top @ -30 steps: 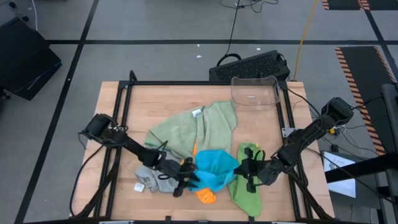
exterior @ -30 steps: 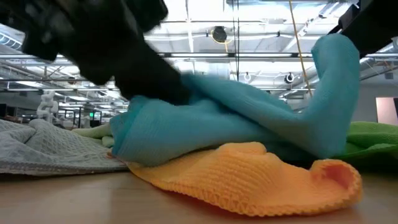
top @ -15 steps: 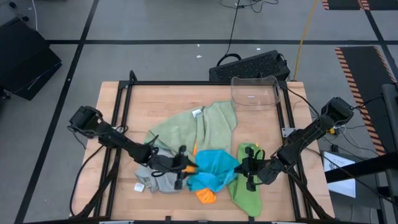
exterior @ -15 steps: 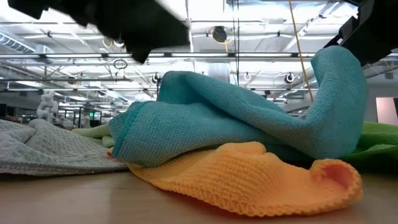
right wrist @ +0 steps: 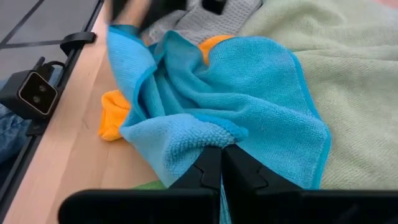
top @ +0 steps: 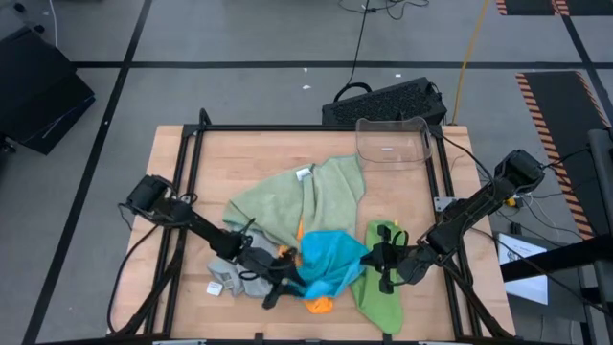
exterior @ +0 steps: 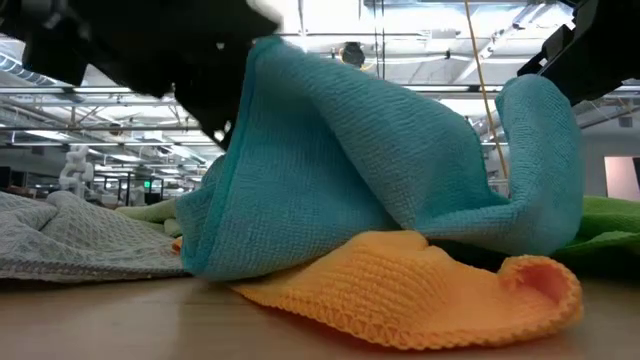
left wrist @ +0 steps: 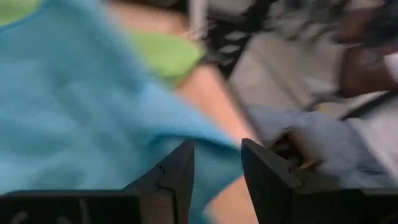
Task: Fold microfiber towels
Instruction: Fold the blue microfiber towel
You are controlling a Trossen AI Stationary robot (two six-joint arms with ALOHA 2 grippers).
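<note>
Pressed together on an edge of the bright blue towel [right wrist: 236, 106], the right jaws [right wrist: 221, 163] pinch the cloth at the bottom centre of the right wrist view, where a fold of blue disappears between the two dark fingers. The left jaws [top: 278, 286] stand partly spread at the blue towel's other side, lower centre of the high view; in the left wrist view blue cloth shows in the gap between the two dark fingers [left wrist: 177, 177], though that blurred picture does not show a firm hold. In the low view the blue towel rises in a tall peak on the left under a dark arm and in a second peak at the right edge, sagging between the two.

Under it lies the orange towel [exterior: 420, 295], bunched on the wooden surface [top: 239, 153] and poking out at the blue towel's lower edge in the high view. A grey towel [top: 235, 276] sits at lower left of the pile, partly under the left arm, with a small white tag [top: 215, 287] beside it. The large sage green towel [top: 297, 201] spreads across the middle of the surface, touching the blue one. A lime green towel [top: 378, 278] lies at lower right, under the right arm. A clear plastic bin [top: 391, 142] stands at the upper right of the surface, well apart from the pile.
</note>
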